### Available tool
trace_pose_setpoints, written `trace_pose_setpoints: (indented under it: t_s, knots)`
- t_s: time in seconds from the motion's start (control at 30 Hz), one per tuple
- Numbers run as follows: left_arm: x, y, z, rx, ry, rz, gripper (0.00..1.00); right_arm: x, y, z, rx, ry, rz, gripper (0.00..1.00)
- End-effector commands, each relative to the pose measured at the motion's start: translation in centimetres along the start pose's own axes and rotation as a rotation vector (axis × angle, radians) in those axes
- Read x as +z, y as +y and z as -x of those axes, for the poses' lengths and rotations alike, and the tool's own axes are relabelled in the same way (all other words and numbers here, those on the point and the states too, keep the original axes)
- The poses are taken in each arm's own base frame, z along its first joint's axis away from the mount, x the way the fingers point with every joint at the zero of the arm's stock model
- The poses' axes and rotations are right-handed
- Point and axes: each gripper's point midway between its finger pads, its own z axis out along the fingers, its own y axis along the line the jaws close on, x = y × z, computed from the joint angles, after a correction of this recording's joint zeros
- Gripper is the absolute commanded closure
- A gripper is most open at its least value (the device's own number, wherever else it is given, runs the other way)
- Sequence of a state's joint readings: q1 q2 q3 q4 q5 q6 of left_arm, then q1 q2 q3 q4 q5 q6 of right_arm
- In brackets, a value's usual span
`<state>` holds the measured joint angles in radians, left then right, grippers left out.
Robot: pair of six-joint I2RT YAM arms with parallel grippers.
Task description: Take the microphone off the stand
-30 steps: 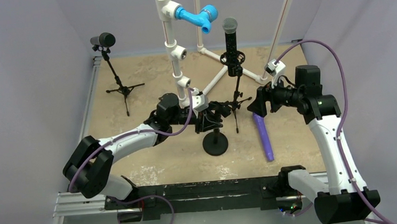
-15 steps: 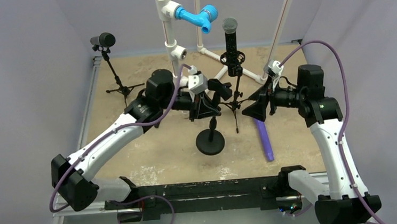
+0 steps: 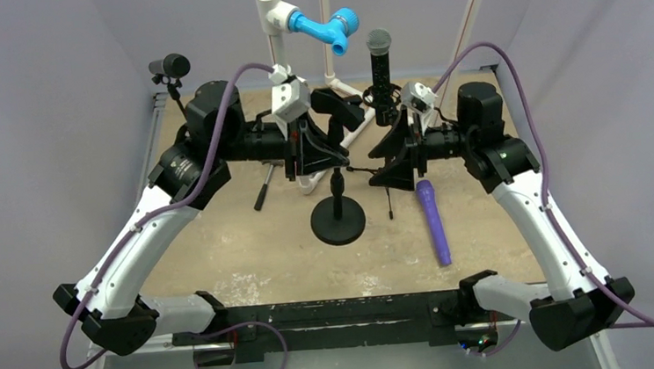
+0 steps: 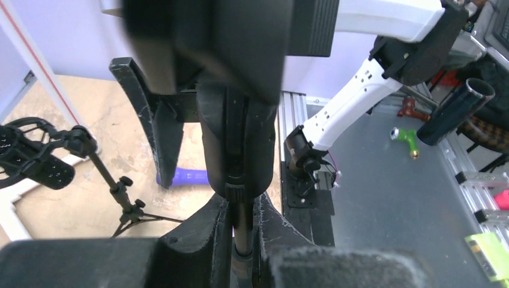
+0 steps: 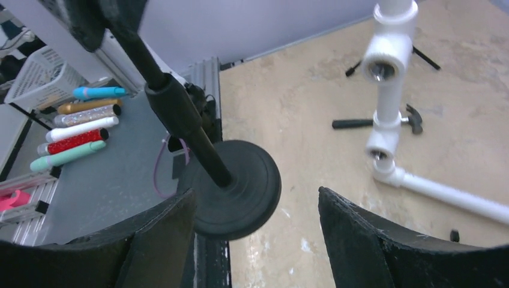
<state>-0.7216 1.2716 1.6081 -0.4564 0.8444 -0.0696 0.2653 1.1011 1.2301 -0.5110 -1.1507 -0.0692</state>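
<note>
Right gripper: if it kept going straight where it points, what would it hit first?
Probably the black stand: its round base shows just ahead between the right gripper's open fingers. Depth is unclear, so it might pass beside it.

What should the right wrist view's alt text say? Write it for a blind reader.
The open right gripper frames a black microphone stand, its pole slanting down to a round base. Beyond, on the sandy table, are a white pipe frame and a hammer; colourful microphones lie on a grey surface at left.
</note>
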Motion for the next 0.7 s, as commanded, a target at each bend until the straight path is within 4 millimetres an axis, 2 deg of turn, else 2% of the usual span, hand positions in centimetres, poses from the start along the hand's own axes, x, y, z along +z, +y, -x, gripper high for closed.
trace_pose_setpoints:
  t_s: [0.0, 0.07, 0.27, 0.5, 0.57, 0.6, 0.67]
  knots:
    - [-1.0, 0.6, 5.4, -0.072, -0.14, 0.051, 1.0, 0.8, 3.1, 4.5, -0.085, -0.06, 0.109, 0.27]
    - [-1.1, 1.3, 6.3, -0.114, -0.177, 0.063, 1.0, 1.5, 3.5, 4.6, -0.082, -0.054, 0.132, 0.27]
    - [-1.3, 2.3, 7.7, -0.184, -0.245, 0.065, 1.0, 3.6, 3.5, 3.1, -0.042, -0.017, 0.187, 0.27]
    - [-1.6, 2.9, 8.5, -0.248, -0.301, 0.056, 1.0, 5.8, 3.5, 2.1, 0.032, -0.004, 0.246, 0.32]
    - [-1.7, 2.9, 8.4, -0.261, -0.303, 0.055, 1.0, 6.2, 3.5, 1.8, 0.046, 0.001, 0.257, 0.38]
    - [-1.6, 2.9, 8.2, -0.268, -0.3, 0.054, 1.0, 6.4, 3.5, 1.7, 0.051, 0.002, 0.261, 0.44]
    - [-1.8, 2.8, 8.7, -0.25, -0.319, 0.048, 1.0, 6.5, 3.5, 1.6, 0.066, -0.001, 0.268, 0.64]
